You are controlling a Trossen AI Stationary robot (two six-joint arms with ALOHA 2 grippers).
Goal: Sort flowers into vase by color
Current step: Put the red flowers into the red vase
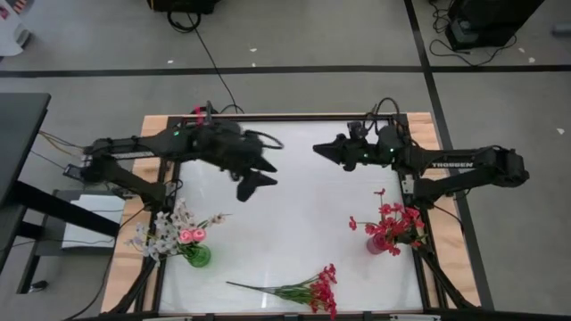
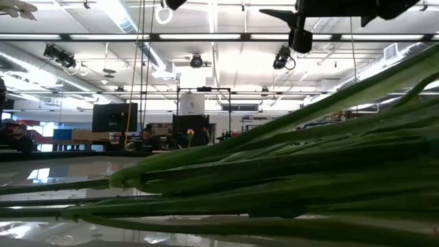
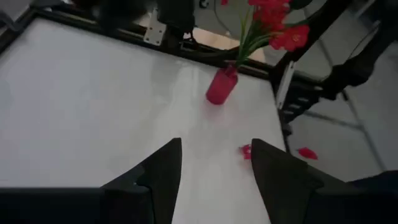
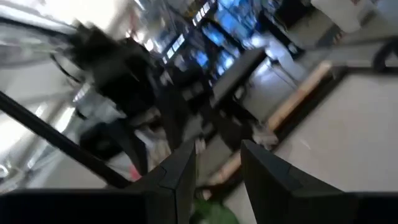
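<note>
I have one red spray (image 1: 303, 291) left lying flat at the near edge of the table; the green vase (image 1: 197, 257) at near left already holds white and pink stems, the red vase (image 1: 376, 242) at near right its red blossoms. My left gripper (image 1: 259, 172) hangs mid-table, fingers spread and empty; my right gripper (image 1: 323, 150) hovers opposite, slightly parted, empty. Next I judge a descent onto that stem.

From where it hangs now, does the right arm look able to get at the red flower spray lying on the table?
Probably yes: the red spray lies alone on open table, nothing over it, and the right gripper hangs empty above.
</note>
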